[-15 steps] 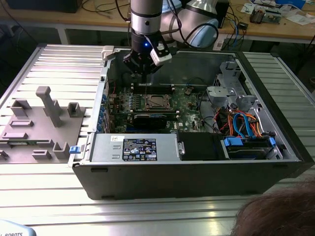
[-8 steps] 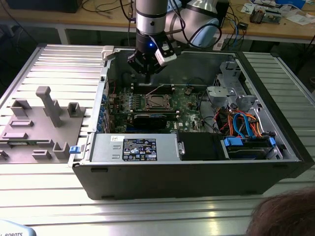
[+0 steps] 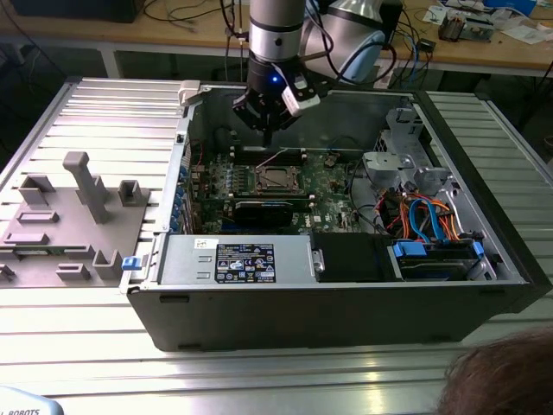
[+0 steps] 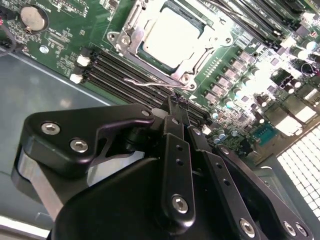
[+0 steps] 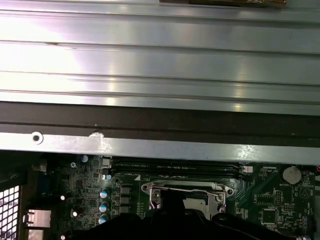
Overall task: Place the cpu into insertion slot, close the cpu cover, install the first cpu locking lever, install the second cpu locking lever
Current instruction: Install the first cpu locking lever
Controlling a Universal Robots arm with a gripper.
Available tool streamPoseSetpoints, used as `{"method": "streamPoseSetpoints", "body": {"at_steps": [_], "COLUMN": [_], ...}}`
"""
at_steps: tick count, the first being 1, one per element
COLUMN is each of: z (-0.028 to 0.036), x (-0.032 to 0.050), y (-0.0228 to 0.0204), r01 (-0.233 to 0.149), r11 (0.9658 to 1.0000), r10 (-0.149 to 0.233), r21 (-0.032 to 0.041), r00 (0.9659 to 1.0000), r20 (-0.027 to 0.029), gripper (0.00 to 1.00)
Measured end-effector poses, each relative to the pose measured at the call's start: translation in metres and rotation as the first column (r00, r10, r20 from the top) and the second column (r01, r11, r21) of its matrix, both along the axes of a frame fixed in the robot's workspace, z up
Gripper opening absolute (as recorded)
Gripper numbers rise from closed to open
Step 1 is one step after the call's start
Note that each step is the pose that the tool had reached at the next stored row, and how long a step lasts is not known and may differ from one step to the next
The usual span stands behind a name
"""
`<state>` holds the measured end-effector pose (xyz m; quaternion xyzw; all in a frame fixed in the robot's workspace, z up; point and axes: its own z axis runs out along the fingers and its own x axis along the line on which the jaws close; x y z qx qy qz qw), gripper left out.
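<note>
Inside the open computer case, the insertion slot (image 3: 278, 179) sits on the green board. In the second wrist view the cpu (image 4: 172, 37) lies in it, silver top up. The cpu cover (image 4: 134, 46) lies flat around the chip as a silvery frame. A thin wire locking lever (image 4: 150, 82) stands raised from the socket edge nearest the memory slots; it is not latched. My gripper (image 4: 174, 101) hangs just above that edge, fingers together with nothing between them. In the exterior view the gripper (image 3: 267, 138) hovers over the board just behind the socket (image 5: 186, 192).
Black memory slots (image 4: 115, 67) lie beside the socket, and a coin battery (image 4: 33, 17) sits further off. The power supply (image 3: 233, 259) and blue cables (image 3: 428, 216) fill the case front. A grey fixture (image 3: 69, 216) stands at the exterior view's left. A person's hair (image 3: 501, 380) shows bottom right.
</note>
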<state>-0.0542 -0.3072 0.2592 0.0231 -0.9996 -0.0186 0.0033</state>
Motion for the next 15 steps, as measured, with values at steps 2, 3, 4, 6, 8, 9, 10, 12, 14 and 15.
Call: {"method": "streamPoseSetpoints", "body": {"at_steps": [2,3,4,6,8,9,10,12,14,15], "z": [-0.0001,0.0000,0.0000,-0.0001,-0.0001,-0.0001,-0.0001,-0.0003,-0.0008,-0.0012], "x": [0.0017,0.0025,0.0034,0.0056,0.0076,0.0088,0.0093,0.0095,0.0095,0.0095], "y": [0.0000,0.0000,0.0001,0.0000,0.0000,0.0000,0.0000,0.0001,0.0001,0.0001], "r01": [0.000,0.000,0.000,0.000,0.000,0.000,0.000,0.000,0.000,0.000], "r11": [1.0000,1.0000,1.0000,1.0000,1.0000,1.0000,1.0000,1.0000,1.0000,1.0000], "r10": [0.000,0.000,0.000,0.000,0.000,0.000,0.000,0.000,0.000,0.000], "r21": [0.0002,0.0000,0.0001,0.0001,0.0001,0.0001,0.0001,0.0002,0.0001,0.0001], "r00": [1.0000,1.0000,1.0000,1.0000,1.0000,1.0000,1.0000,1.0000,1.0000,1.0000], "r20": [0.0001,0.0001,0.0000,0.0001,0.0000,0.0000,0.0000,0.0001,0.0000,0.0000], "gripper": [0.11,0.11,0.11,0.11,0.11,0.11,0.11,0.11,0.11,0.11]}}
